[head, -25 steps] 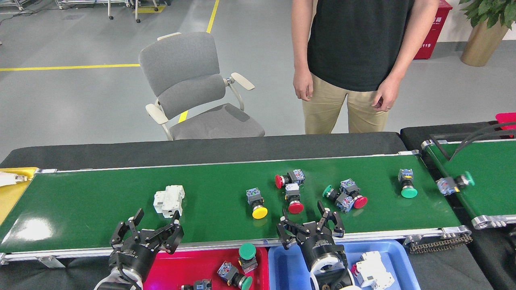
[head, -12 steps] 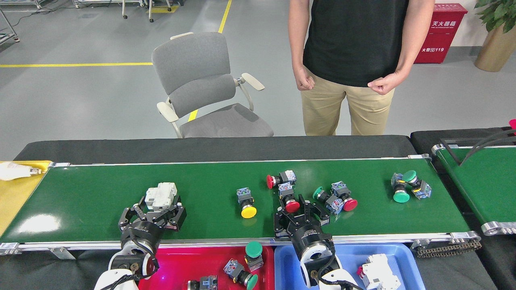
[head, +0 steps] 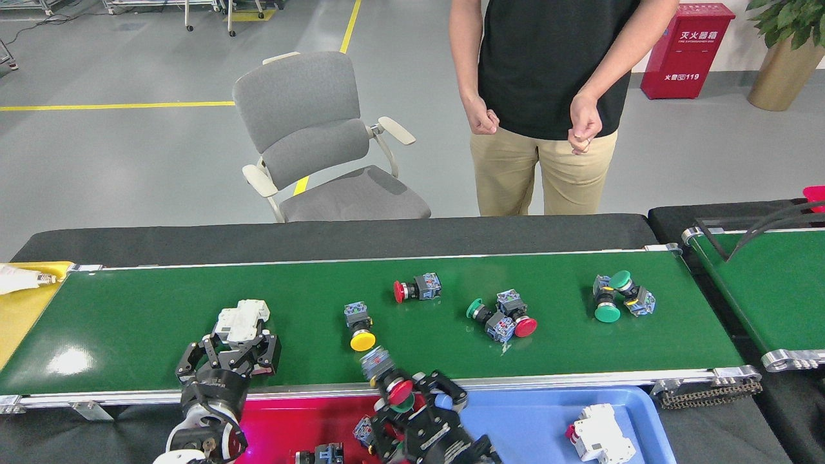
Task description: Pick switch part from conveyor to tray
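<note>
Switches point(head: 501, 317) crowd conveyor point(head: 129, 322); person point(head: 541, 96) stands behind.

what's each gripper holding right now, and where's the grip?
Right gripper holds a red push-button switch, apparently by the body below the red cap. Left gripper grips the white breaker on the conveyor.

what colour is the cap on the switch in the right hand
Red: the switch part held by the right hand has a red cap. Head view, the only one, shows it.
</note>
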